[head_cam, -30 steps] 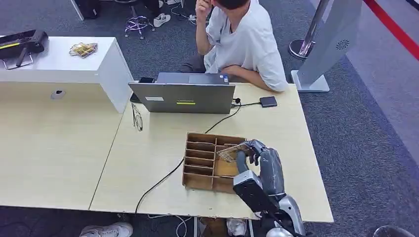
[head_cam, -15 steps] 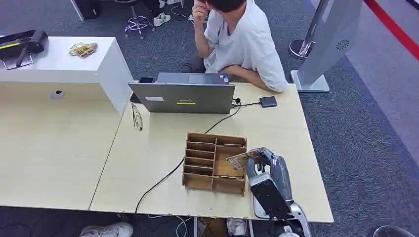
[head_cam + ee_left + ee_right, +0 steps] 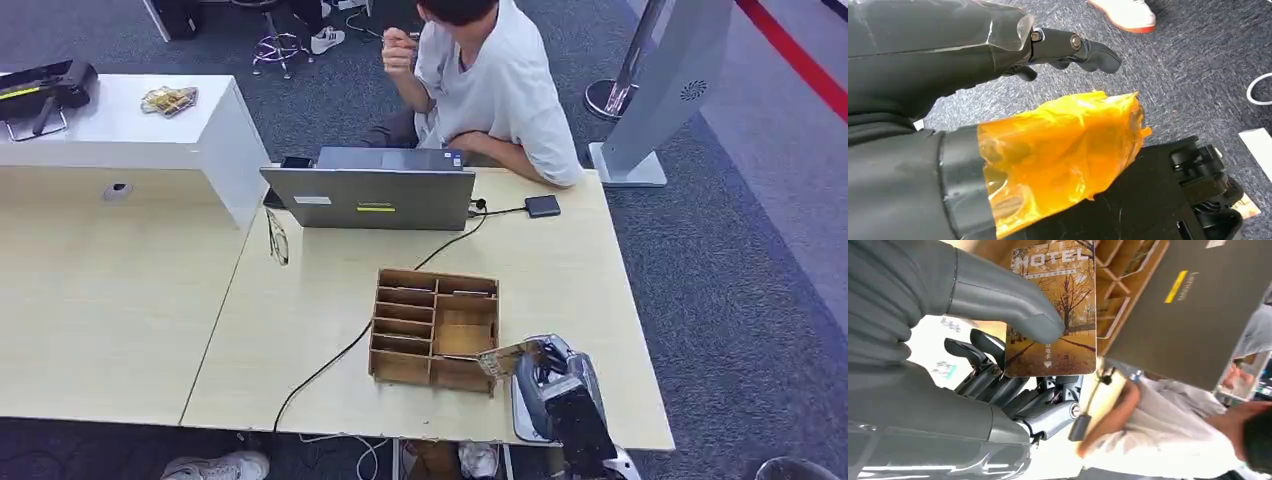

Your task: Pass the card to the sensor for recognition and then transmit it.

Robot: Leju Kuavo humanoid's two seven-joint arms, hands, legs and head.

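1. While the right hand point(image 3: 548, 362) hangs over the tabletop's near edge toward its right corner, it pinches one card point(image 3: 508, 357) between its thumb and darker fingers, just beside the near right corner of the wooden organizer point(image 3: 434, 328).
2. Seen from the right wrist, the card point(image 3: 1053, 310) reads "HOTEL" over an autumn tree scene, the thumb point(image 3: 1013, 302) pressing its face and the fingers point(image 3: 998, 382) curled behind it; the head view shows its patterned face at a slant.
3. A white sensor pad point(image 3: 522, 415) lies flat on the tabletop under that hand, at the near edge.
4. The organizer is one brown tray split into slots: narrow ones stacked down its left side, wider ones on the right; what lies in them cannot be told.
5. The left hand point(image 3: 1068, 47) appears in its own wrist view over grey carpet, fingers extended and holding nothing, with orange tape point(image 3: 1058, 150) wrapped on the thumb.
6. One grey laptop point(image 3: 370, 195) stands at the tabletop's far edge, a black cable point(image 3: 340, 350) running past the organizer.
7. One person point(image 3: 490, 90) in a white shirt sits beyond the far edge.
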